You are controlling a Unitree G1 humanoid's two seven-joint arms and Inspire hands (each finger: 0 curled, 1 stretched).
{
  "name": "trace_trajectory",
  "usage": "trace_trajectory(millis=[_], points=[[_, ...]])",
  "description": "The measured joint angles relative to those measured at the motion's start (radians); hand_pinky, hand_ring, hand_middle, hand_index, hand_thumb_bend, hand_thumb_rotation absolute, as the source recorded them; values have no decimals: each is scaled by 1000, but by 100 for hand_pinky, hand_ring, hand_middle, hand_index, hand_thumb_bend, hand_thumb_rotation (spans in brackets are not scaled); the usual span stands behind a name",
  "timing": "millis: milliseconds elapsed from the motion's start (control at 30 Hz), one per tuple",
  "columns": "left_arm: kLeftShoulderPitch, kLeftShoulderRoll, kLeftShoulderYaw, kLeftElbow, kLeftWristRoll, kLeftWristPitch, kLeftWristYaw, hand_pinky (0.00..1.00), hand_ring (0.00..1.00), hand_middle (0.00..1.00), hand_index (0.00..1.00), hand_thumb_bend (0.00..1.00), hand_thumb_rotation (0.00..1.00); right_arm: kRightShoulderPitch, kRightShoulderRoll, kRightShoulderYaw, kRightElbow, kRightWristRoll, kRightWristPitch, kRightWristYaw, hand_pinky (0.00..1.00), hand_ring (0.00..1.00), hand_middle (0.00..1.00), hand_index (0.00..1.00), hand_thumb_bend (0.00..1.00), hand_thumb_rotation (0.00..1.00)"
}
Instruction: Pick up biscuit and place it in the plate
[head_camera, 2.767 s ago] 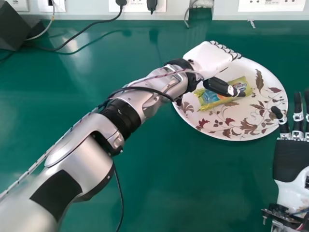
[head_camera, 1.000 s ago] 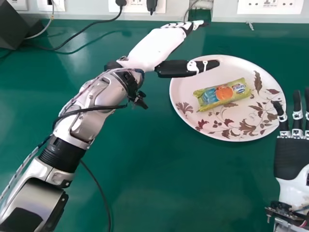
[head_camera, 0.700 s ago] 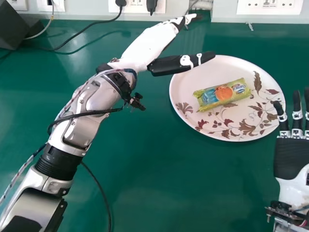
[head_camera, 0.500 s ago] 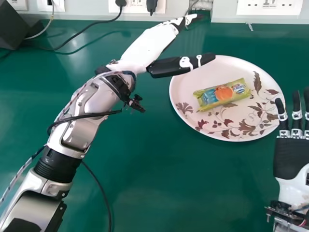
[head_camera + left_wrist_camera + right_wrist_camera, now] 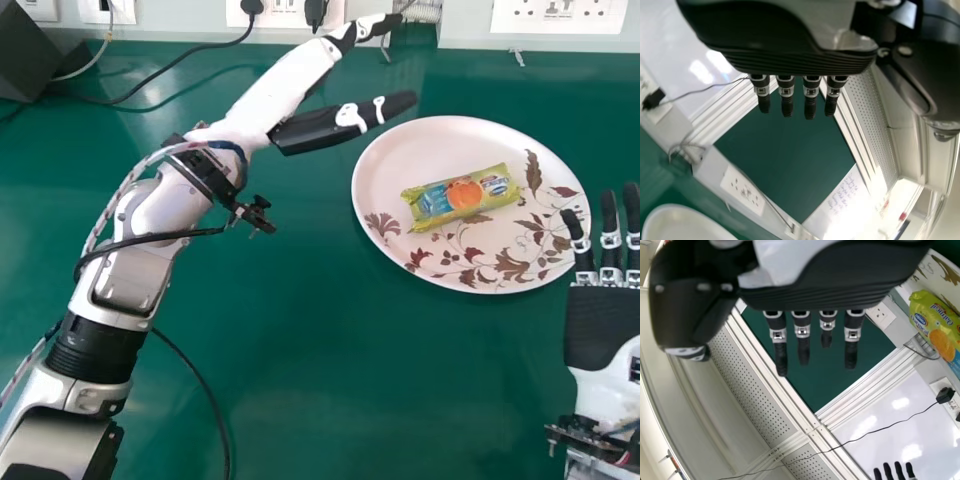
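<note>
The yellow-green biscuit packet (image 5: pixel 460 195) lies on the left half of the flowered white plate (image 5: pixel 480 262), touched by neither hand. My left hand (image 5: pixel 280 92) is beyond and left of the plate, fingers and thumb straight, nothing held; its straight fingers (image 5: pixel 810 100) also show in the left wrist view. At the plate's right stands my right hand (image 5: pixel 602 330), fingers straight and empty, seen too as the right hand (image 5: pixel 802 335) in the right wrist view. There the biscuit packet (image 5: pixel 940 330) rests on the plate (image 5: pixel 935 277).
Sockets (image 5: pixel 560 14) and black plugs line the wall behind the green table (image 5: pixel 400 380). A dark box (image 5: pixel 35 60) stands at the back left, with a cable (image 5: pixel 170 88) running from the plug toward it.
My left hand was over the plate by the packet; it has drawn back to the left, off the plate, its fingers now straight. The packet has stayed in place, and my right hand has barely shifted.
</note>
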Motion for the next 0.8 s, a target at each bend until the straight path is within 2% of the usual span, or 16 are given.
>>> trace_trajectory(millis=[133, 167, 200, 267, 333, 500, 600, 700, 800], points=[[11, 7, 18, -6, -20, 19, -21, 100, 100, 100, 100, 100, 71, -1, 0, 1, 1, -4, -7, 0, 82, 92, 93, 82, 72, 15], [12, 12, 22, -6, -18, 16, -21, 100, 100, 100, 100, 100, 71, -1, 0, 1, 2, -4, -7, 0, 82, 91, 93, 82, 72, 22], [13, 19, 24, -6, -16, 9, -21, 100, 100, 100, 100, 100, 71, -1, 0, 1, 3, -4, -8, 0, 81, 90, 93, 83, 73, 30], [20, 39, 29, -8, -16, -3, -21, 100, 100, 100, 100, 100, 71, -1, 0, 2, 3, -3, -8, 1, 78, 90, 92, 82, 74, 35], [33, 47, 43, -14, -31, 1, -28, 100, 100, 100, 100, 100, 71, -1, 0, 1, 4, -3, -8, 3, 78, 91, 92, 82, 76, 35], [73, 48, 75, -23, -118, 19, -73, 100, 100, 100, 100, 100, 70, -1, 0, 1, 7, 0, -8, 3, 66, 87, 92, 84, 76, 36], [85, 48, 86, -25, -163, 21, -100, 100, 100, 100, 100, 100, 71, -3, 0, 0, 9, -1, -8, 3, 66, 87, 92, 85, 77, 35], [89, 46, 109, -46, -243, 76, -133, 100, 100, 100, 100, 100, 71, -6, 0, 0, 11, -2, -8, 3, 70, 89, 94, 84, 78, 32], [98, 47, 124, -65, -269, 112, -143, 100, 100, 100, 100, 100, 71, -7, 0, 0, 12, -1, -7, 4, 70, 89, 93, 84, 79, 36]])
